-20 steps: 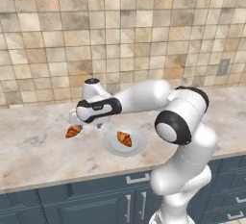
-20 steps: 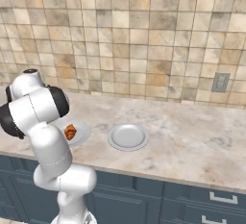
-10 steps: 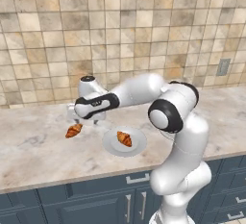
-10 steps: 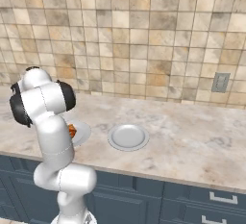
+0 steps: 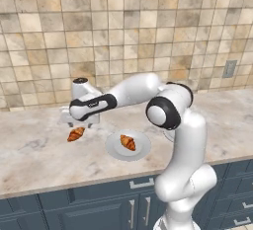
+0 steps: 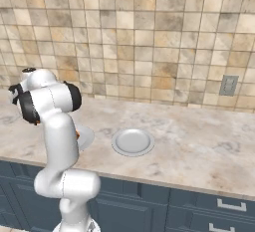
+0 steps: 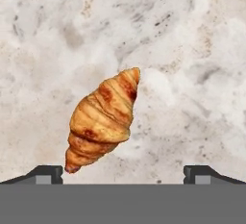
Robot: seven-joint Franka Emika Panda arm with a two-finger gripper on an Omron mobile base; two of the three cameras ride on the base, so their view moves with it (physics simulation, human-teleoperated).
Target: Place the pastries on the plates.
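Observation:
One croissant [image 5: 75, 134] lies loose on the marble counter, left of a plate [image 5: 112, 150]. It shows large in the hand view as the croissant [image 7: 103, 117], tilted, with its tapered end near the left fingertip. My gripper [image 5: 79, 124] hangs just above it, open, its fingertips [image 7: 45, 172] spread wide and touching nothing. The second croissant [image 5: 127, 141] rests in the middle of that plate. In the right base view another plate [image 6: 132, 141] stands bare on the counter, and the first plate [image 6: 87, 137] peeks out from behind my arm.
The counter [image 5: 34, 155] runs the full width, with a tiled wall behind it and blue cabinet drawers [image 5: 99, 199] below its front edge. A wall outlet [image 6: 228, 85] sits at the far right. My arm stretches across above the plate with the croissant.
The arm has shifted slightly further left, with the open gripper just above the loose croissant. Croissants and plates have not moved.

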